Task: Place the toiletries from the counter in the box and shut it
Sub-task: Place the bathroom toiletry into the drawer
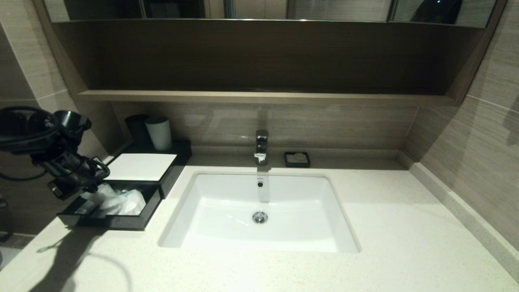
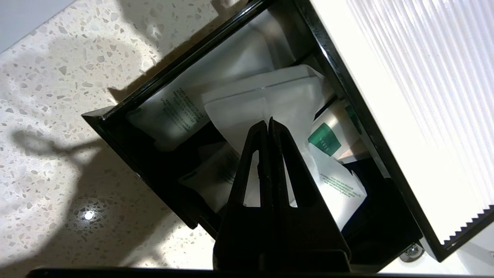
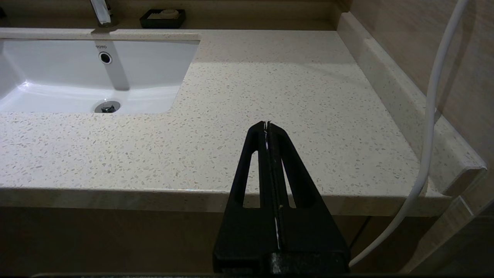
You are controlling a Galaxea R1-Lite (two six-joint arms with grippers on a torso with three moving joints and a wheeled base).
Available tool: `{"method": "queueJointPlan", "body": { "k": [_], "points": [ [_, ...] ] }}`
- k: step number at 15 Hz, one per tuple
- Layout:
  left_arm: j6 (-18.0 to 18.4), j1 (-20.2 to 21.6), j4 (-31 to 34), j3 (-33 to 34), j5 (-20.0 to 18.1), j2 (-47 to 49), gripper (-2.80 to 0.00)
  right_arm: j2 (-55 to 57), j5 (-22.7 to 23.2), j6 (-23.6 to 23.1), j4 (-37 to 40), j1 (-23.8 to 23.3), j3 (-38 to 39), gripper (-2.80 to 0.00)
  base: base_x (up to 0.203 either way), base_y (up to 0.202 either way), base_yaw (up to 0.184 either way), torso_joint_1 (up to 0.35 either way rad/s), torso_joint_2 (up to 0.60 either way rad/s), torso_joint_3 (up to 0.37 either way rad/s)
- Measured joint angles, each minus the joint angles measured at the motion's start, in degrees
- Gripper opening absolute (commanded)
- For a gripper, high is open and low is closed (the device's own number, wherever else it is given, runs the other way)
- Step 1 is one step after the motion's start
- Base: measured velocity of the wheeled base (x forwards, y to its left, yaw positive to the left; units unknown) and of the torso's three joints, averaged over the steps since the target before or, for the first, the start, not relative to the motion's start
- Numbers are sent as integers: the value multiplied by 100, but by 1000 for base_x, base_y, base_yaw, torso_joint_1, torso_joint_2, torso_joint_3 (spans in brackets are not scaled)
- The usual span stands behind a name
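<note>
Directly below the left gripper (image 2: 269,120), whose fingers are pressed together on nothing, the low black box with a white top panel (image 1: 140,166) has its one drawer (image 1: 109,221) pulled out. In it lie at least three clear-wrapped toiletry packets (image 2: 266,104), white inside, one green-labelled. The right gripper (image 3: 267,123), likewise closed and empty, hangs off the speckled off-white table (image 3: 270,88).

My rig: all-black arms and grippers.
My left gripper (image 2: 269,122) and right gripper (image 3: 267,125) share tapered matte fingers with slotted cut-outs; a white cable (image 3: 428,131) trails beside the right.
</note>
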Motion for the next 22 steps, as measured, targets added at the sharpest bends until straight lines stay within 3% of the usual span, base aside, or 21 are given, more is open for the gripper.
{"method": "queueJointPlan", "body": {
  "k": [9,22],
  "points": [
    [-18,-16,54,85,-13,144,-280,0,-2,1,-1,0,0,-280,0,0,0,0,0,0],
    [-79,-607,63,345,11,-184,-280,0,-2,-1,-1,0,0,-280,0,0,0,0,0,0]
  ]
}}
